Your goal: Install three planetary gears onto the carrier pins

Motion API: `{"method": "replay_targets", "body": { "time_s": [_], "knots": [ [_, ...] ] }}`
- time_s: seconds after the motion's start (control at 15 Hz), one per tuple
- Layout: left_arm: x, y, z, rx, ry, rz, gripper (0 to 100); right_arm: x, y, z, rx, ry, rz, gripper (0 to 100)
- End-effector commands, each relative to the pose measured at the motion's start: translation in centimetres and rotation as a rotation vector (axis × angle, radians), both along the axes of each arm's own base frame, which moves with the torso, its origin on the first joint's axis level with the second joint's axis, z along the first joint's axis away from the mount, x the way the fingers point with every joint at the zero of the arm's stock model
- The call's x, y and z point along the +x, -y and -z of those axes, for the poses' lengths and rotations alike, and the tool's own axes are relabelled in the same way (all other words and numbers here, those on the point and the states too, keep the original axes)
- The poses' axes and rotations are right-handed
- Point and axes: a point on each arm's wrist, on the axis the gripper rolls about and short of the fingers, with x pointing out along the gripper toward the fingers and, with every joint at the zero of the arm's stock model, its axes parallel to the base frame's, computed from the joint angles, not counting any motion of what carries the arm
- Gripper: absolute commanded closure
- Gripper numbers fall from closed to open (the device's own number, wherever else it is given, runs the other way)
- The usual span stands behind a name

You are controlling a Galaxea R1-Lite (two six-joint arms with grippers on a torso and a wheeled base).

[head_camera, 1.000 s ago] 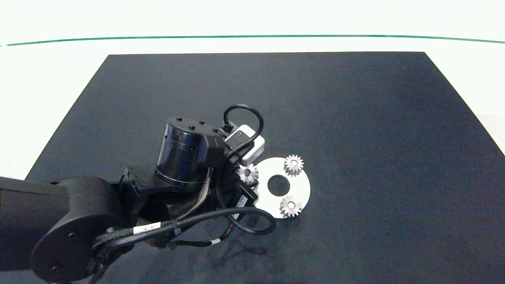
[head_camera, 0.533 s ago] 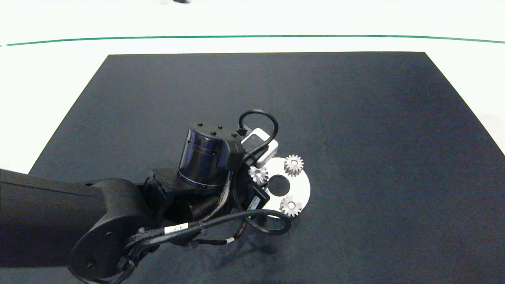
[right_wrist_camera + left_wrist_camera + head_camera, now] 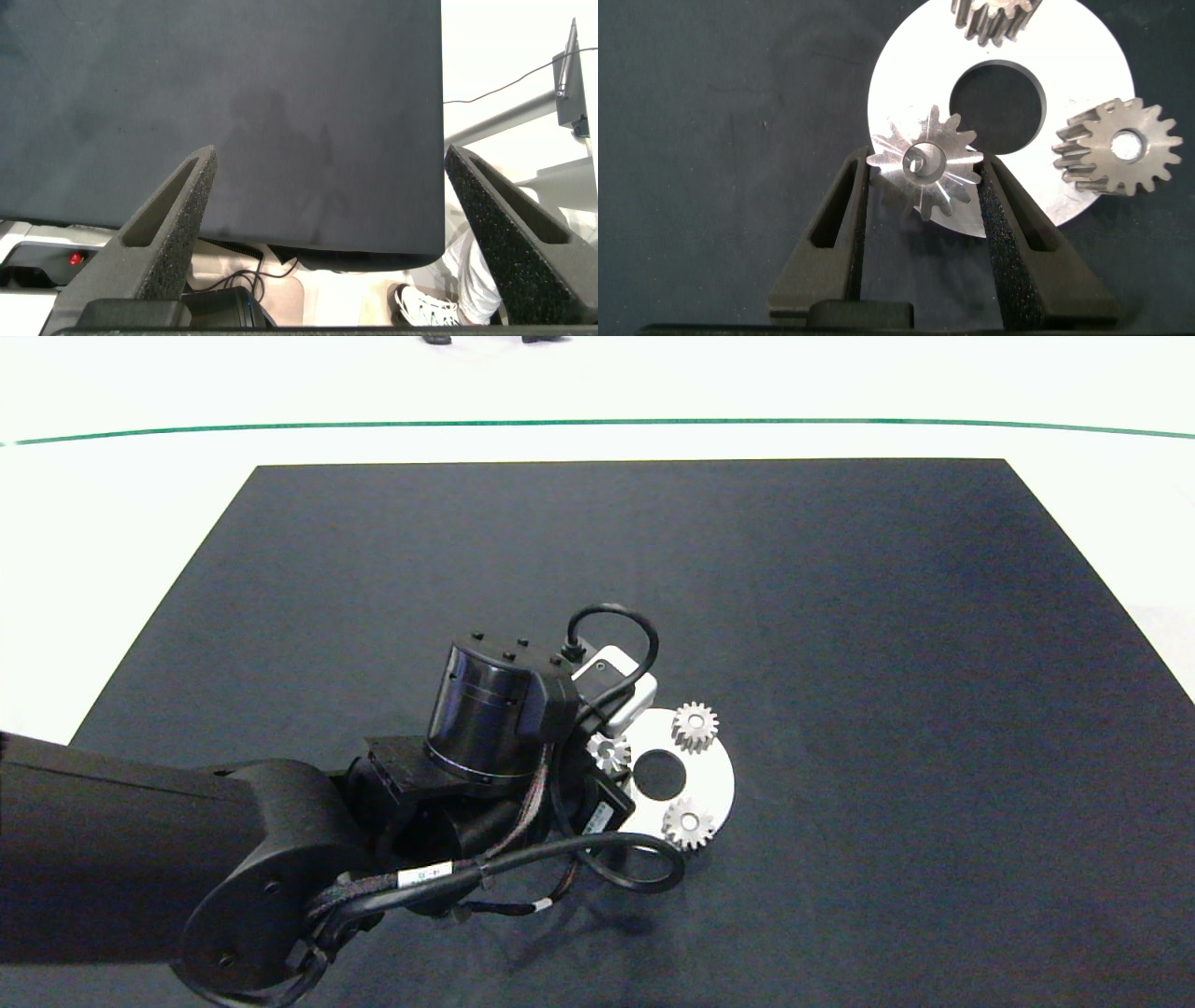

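Already two planetary gears (image 3: 695,726) on white disc (image 3: 714,779)

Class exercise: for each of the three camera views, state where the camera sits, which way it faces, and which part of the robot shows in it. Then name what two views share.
Head view: above the table, looking down; the left arm enters from the left.
Left wrist view: on the left arm, facing down at the white disc; the left gripper pinches the third gear.
Right wrist view: on the right arm, off the mat's edge; the right gripper is open.
Shared: head and left wrist both show the disc and two seated gears.
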Motion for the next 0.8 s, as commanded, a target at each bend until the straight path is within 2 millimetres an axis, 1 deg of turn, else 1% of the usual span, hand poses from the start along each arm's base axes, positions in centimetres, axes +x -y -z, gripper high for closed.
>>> {"method": "replay_targets", "body": {
  "time_s": [0.07, 0.6, 0.8],
  "knots": [
    [0.16, -0.11, -0.07, 0.004, 0.007, -0.007, 100, -0.01, 0.01, 0.05, -0.003, -0.004, 0.001, 0],
    [0.24, -0.11, 0.5, 0.017, -0.005, -0.013, 100, -0.07, 0.0, 0.03, -0.002, -0.001, 0.002, 0],
    [0.44, -0.11, 0.27, 0.011, 0.003, -0.017, 100, -0.04, 0.0, 0.0, -0.002, -0.001, 0.002, 0]
  ]
}}
